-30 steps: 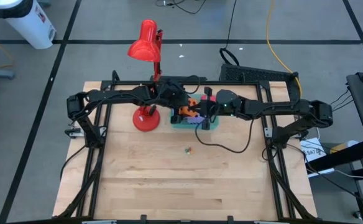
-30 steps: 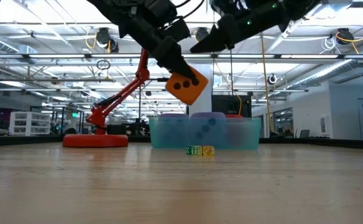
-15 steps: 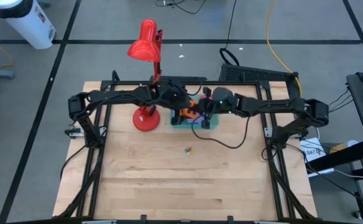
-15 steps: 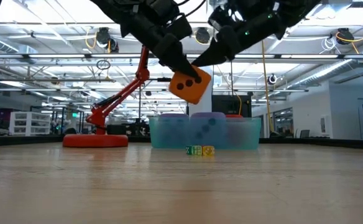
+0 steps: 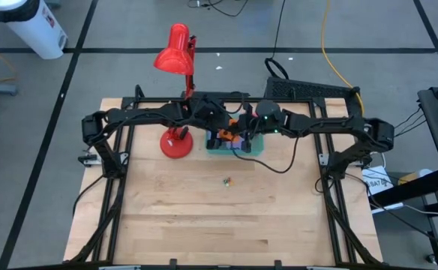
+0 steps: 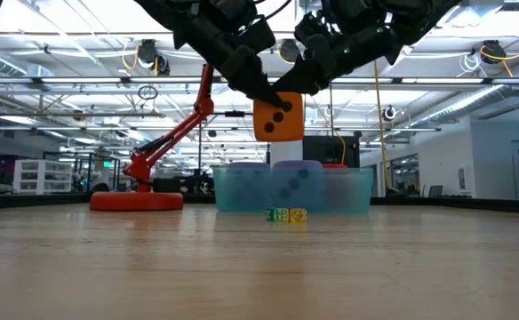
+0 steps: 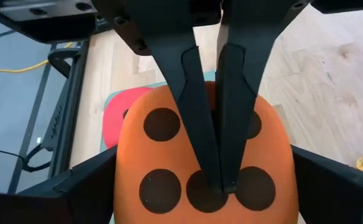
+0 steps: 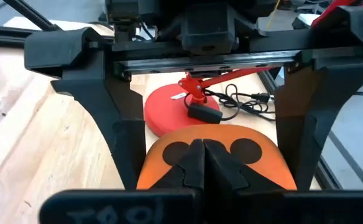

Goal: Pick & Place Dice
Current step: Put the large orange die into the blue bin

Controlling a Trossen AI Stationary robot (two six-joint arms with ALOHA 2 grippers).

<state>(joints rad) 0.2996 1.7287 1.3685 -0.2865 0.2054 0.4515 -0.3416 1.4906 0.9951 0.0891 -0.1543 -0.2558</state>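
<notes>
Overhead, left tool (image 6: 261, 84) spread wide around orange die (image 6: 278, 117), right tool (image 6: 306, 82) shut against it

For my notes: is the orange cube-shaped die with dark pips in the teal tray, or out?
Out: the orange die hangs above the teal tray, held by the left gripper.

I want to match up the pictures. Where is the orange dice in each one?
High view: orange dice over the teal tray, between both arms' tips.
Low view: upper middle, in the air above the tray.
Left wrist view: fills the bottom middle.
Right wrist view: bottom middle.
Shared landmark: the red lamp, also in the low and right wrist views.
</notes>
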